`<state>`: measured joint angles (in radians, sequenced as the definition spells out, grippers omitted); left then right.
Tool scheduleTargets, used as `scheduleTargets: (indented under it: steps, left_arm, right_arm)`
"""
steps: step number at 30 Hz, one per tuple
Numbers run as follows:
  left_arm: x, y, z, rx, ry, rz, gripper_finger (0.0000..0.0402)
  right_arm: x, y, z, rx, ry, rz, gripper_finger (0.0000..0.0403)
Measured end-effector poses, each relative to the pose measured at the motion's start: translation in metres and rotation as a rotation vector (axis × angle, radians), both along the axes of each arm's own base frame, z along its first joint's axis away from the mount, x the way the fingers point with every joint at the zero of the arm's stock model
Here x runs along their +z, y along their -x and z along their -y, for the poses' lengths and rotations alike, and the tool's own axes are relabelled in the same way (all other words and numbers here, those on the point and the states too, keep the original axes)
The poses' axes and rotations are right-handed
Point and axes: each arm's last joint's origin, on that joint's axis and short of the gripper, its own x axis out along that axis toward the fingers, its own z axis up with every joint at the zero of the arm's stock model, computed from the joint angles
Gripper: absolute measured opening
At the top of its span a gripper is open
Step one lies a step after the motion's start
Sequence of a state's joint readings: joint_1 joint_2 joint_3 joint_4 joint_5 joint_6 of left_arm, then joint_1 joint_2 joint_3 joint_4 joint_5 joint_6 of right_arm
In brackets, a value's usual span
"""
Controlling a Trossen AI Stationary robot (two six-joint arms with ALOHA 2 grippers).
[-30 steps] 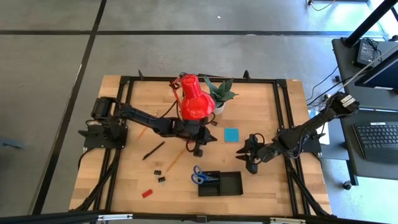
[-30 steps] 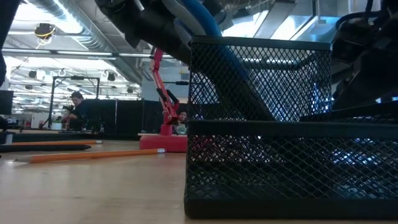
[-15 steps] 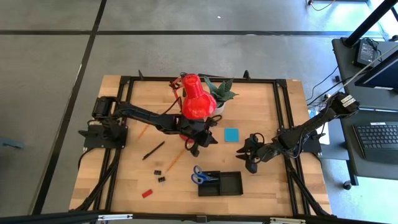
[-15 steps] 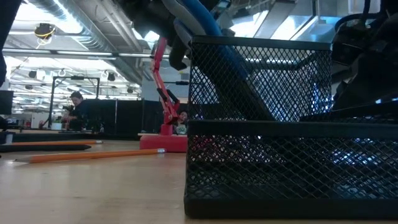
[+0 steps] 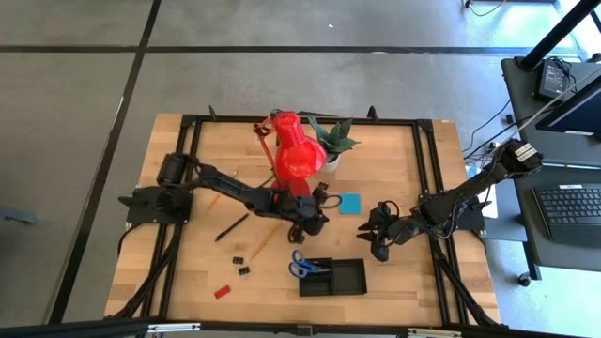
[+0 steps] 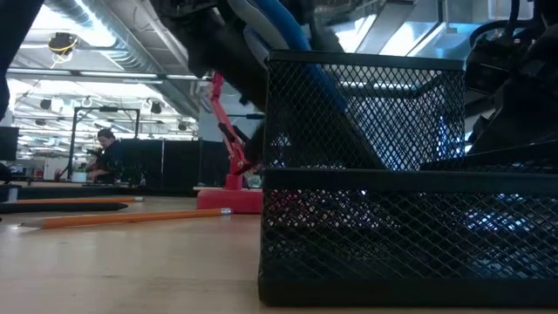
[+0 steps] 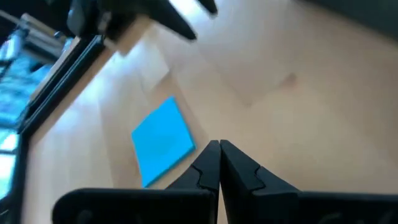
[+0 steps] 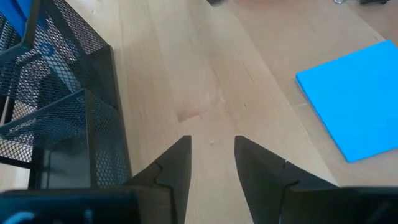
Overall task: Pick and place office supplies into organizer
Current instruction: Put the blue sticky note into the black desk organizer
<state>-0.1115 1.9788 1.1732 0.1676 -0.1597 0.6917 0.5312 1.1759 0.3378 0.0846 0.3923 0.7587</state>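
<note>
Scissors (image 5: 302,266) already sit in the organizer (image 5: 345,278); pencils, pen, clips, red block (image 5: 222,291), note pad (image 5: 349,203) remain. Left gripper (image 7: 219,163) clenched empty, right gripper (image 8: 211,163) parted.

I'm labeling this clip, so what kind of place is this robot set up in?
Probably a large open lab or workshop: exposed ceiling ducts and a person at distant workbenches in the low view, a bare concrete floor around the wooden table, and a side desk with a keyboard.
</note>
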Motion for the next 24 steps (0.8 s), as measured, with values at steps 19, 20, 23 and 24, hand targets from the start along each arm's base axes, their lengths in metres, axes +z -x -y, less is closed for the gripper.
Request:
scheduleTargets:
  steps: [19,20,23,24]
  left_arm:
    - [0.008,-0.05,0.011,-0.08,-0.094,-0.158,0.0001]
    - [0.007,-0.052,0.01,-0.071,-0.089,-0.158,0.0001]
    - [0.002,-0.06,0.005,-0.045,-0.072,-0.158,0.0001]
    - [0.0,-0.062,0.004,-0.033,-0.068,-0.16,0.0001]
  right_arm:
    - [-0.001,0.001,0.0,-0.011,-0.011,-0.011,0.0126]
    - [-0.001,0.001,0.0,-0.012,-0.011,-0.012,0.0126]
    - [-0.001,0.001,0.0,-0.011,-0.01,-0.014,0.0126]
    - [-0.001,0.001,0.0,-0.011,-0.009,-0.014,0.0126]
